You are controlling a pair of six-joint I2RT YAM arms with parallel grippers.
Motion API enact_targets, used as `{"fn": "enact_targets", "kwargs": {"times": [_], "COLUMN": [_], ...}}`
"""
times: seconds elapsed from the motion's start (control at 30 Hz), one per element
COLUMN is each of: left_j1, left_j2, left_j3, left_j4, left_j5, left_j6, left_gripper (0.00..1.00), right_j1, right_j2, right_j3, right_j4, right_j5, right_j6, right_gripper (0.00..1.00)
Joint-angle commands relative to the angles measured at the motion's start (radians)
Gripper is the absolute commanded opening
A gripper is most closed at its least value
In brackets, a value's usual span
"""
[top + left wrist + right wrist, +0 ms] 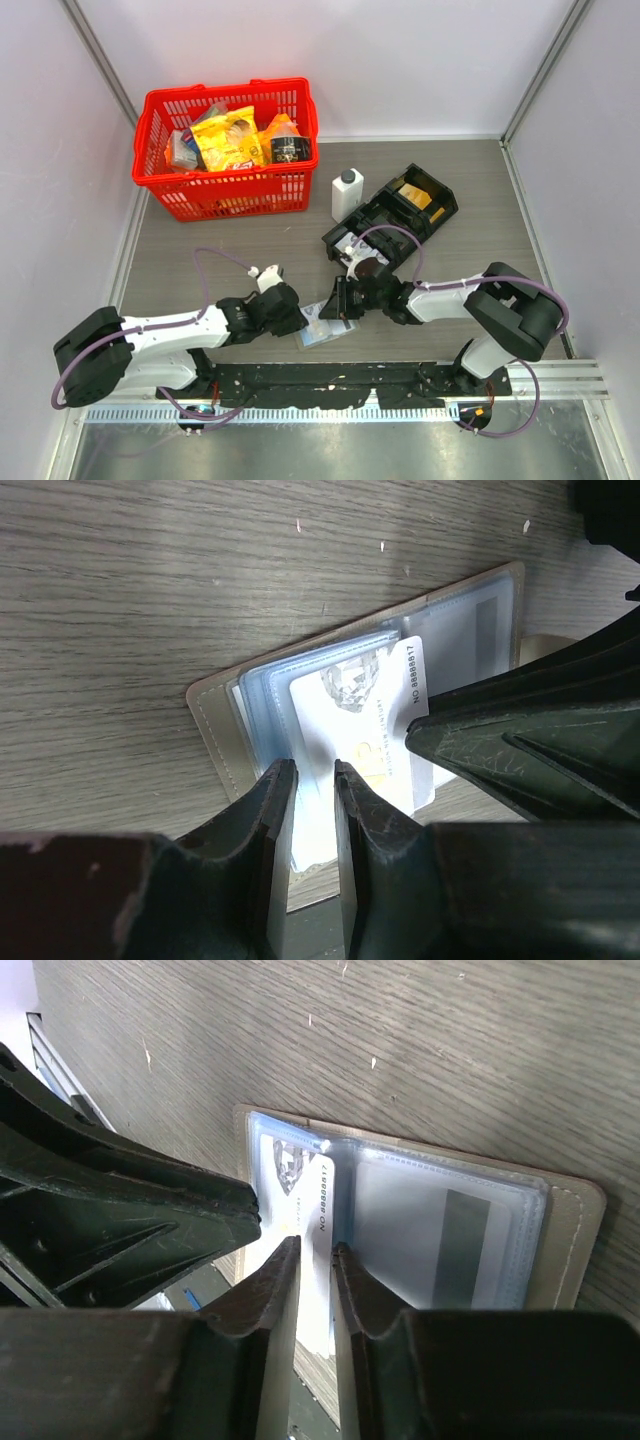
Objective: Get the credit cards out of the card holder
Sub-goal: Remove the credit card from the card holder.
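The card holder lies open on the table between my two grippers, tan-edged with pale blue plastic sleeves. A white card printed with a number sticks partly out of a sleeve. Another card with a dark stripe sits inside a sleeve. My left gripper hovers over the white card's near end, jaws a narrow gap apart. My right gripper is over the card's numbered end, jaws also slightly apart. The frames do not show either pinching anything.
A large black compartmented tray lies just behind the right gripper. A white bottle stands beside it. A red basket of packets is at the back left. A black rail runs along the near edge.
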Motion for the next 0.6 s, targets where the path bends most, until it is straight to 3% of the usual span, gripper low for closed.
{"fn": "enact_targets", "kwargs": {"times": [0.0,0.2,0.57], "left_j1": [0.004,0.009,0.012], "left_j2": [0.018,0.007,0.004], "left_j3": [-0.032,-0.04,-0.044], "left_j4": [-0.012,-0.02,-0.023], "left_j5": [0.011,0.009,0.014], "left_j6": [-0.014,-0.02,-0.023], "left_gripper": [0.26,0.26,0.26], "right_j1": [-0.012,-0.025,-0.065], "right_j2": [0.01,-0.003,-0.1], "right_j3": [-0.017,-0.032,-0.042], "right_j4": [0.06,0.077,-0.061], "right_j5": [-0.031,-0.04,0.028], "right_j6": [0.015,0.018,-0.033], "right_gripper": [0.21,0.01,0.01]}}
